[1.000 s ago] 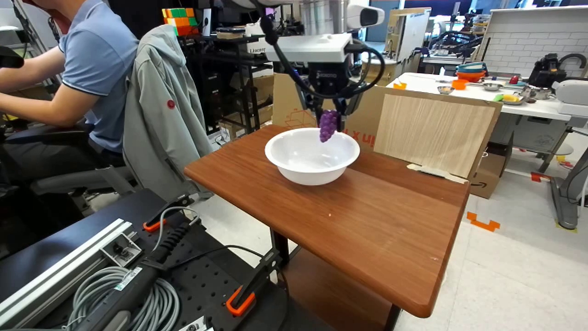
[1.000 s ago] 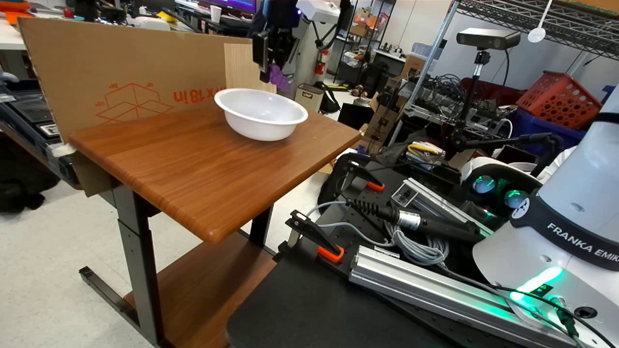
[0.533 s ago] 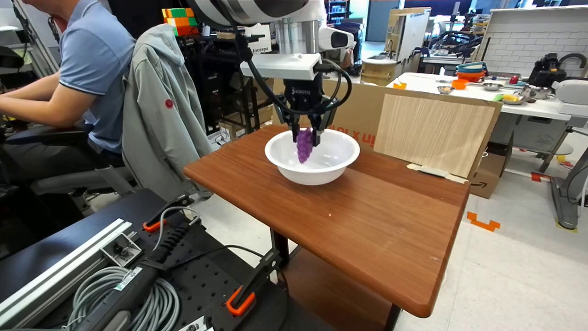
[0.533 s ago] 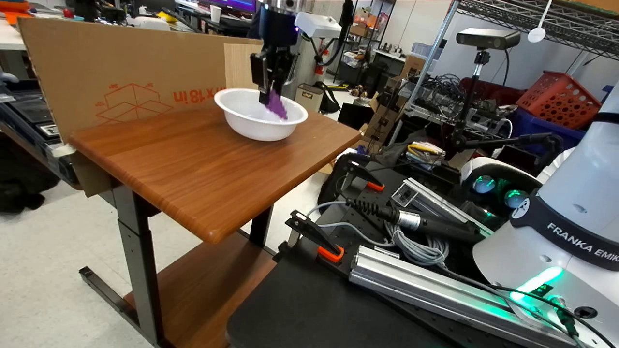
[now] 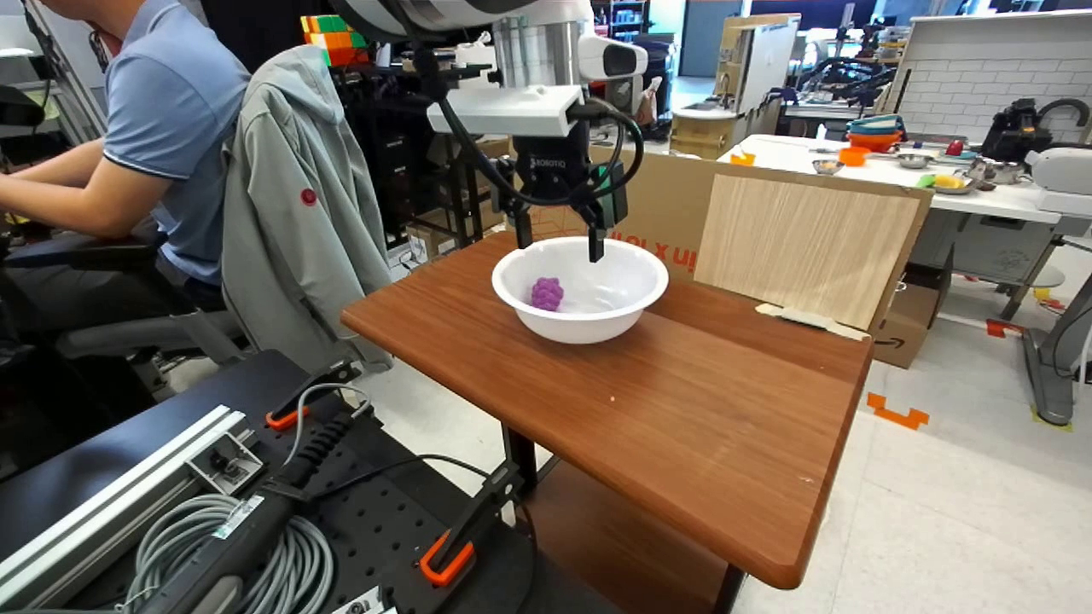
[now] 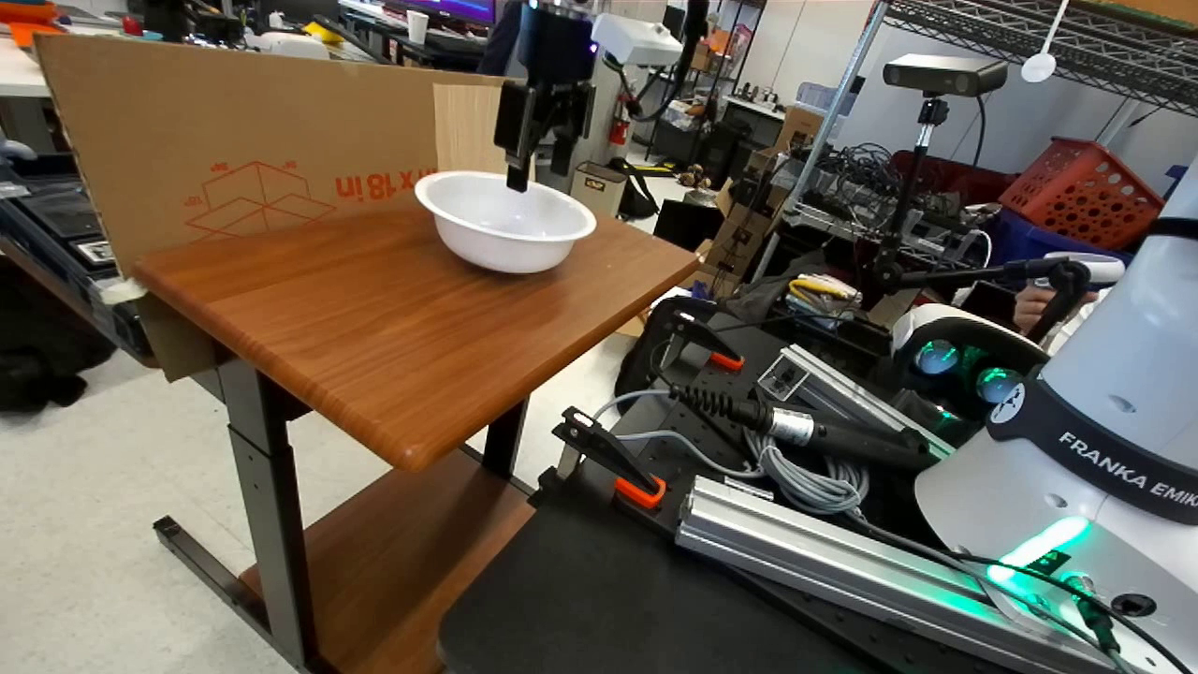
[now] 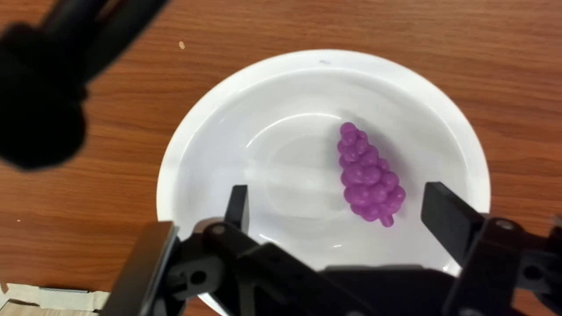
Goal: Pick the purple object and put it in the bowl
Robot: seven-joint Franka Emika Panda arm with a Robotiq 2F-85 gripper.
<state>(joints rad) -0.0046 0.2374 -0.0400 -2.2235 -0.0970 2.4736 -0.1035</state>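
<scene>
The purple object, a lumpy toy grape bunch, lies inside the white bowl. In an exterior view it shows as a small purple cluster against the bowl's inner wall; elsewhere the near side of the bowl hides it. Above the bowl hangs my gripper, its two fingers spread wide apart with nothing held between them. Seen from the wrist, the grape bunch sits below the gap of the gripper, nearer the right-hand finger and touching neither.
The bowl stands on a brown wooden table. Cardboard with a light wood panel rises along the table's edge. A black bench with clamps, coiled cable and metal profile sits beside it. A person sits nearby.
The gripper came down with the purple object over the bowl, then opened and let it go. The object now rests in the bowl, and the gripper has moved a little sideways.
</scene>
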